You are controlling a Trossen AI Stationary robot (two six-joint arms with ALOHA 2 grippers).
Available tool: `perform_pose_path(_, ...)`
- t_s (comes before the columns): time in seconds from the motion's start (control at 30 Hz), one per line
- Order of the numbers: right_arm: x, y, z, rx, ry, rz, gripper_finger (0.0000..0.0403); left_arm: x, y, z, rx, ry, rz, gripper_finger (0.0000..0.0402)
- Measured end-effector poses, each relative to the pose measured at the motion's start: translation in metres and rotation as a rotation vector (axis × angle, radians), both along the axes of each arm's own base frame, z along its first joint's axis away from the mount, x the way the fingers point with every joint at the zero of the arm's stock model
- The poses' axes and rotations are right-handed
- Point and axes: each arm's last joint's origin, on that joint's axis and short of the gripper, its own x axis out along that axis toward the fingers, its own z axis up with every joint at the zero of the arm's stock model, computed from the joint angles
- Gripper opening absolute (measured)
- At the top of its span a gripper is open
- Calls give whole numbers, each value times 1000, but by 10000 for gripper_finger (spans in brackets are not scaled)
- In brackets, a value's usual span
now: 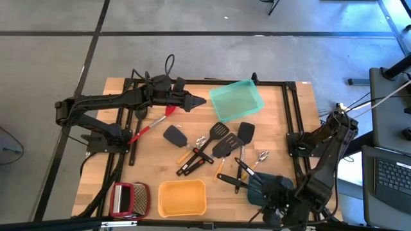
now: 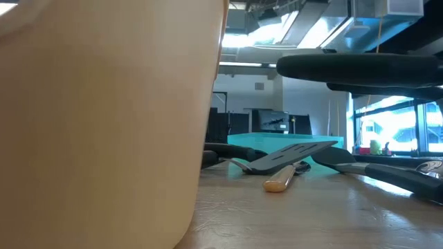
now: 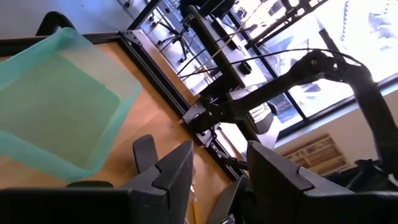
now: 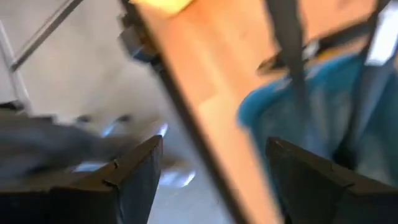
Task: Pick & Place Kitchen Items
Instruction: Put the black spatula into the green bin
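Note:
My left gripper (image 1: 199, 101) (image 3: 221, 149) hangs open above the table's far middle, pointing at the teal tray (image 1: 236, 101) (image 3: 56, 106); nothing is between its fingers. A red spoon (image 1: 153, 124) lies flat on the table under that arm. Black spatulas (image 1: 174, 136) (image 1: 221, 131), small metal spoons (image 1: 202, 140) and wood-handled tools (image 1: 186, 154) lie scattered mid-table. My right gripper (image 1: 271, 200) (image 4: 214, 142) is open, raised over the near right corner above the grey-blue tray (image 1: 257, 188) (image 4: 323, 106), which holds black utensils (image 1: 243, 172).
A yellow tray (image 1: 182, 197) (image 2: 104, 124) sits at the near edge and fills the left of the low view. A red-framed grater (image 1: 128, 199) lies at the near left. Black frame rails (image 1: 292, 115) run along the table's sides. Bare wood lies between the grater and the utensils.

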Motion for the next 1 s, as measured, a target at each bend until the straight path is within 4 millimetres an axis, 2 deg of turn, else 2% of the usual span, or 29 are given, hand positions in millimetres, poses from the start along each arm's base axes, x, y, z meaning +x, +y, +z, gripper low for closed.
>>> perform_pose_path(0.2,4,3,7,128,68,-14,287,0,-1,0,25,4,-11,145)
perform_pose_path(0.4,-3,-9,0,85,221,-184,287,0,-2,-2,59,24,-38,145)
perform_pose_path(0.6,-8,-28,5,18,270,-261,287,-10,-5,-29,45,320,-101,145)
perform_pose_path(0.8,-1,-46,20,-52,64,-280,287,-24,-15,-50,56,605,-117,145)
perform_pose_path(0.9,1,-59,31,-98,-31,-260,287,-24,-20,-51,71,616,-122,145)
perform_pose_path(1.0,0,-73,40,-144,-54,-205,284,-21,-22,-49,79,595,-110,145)
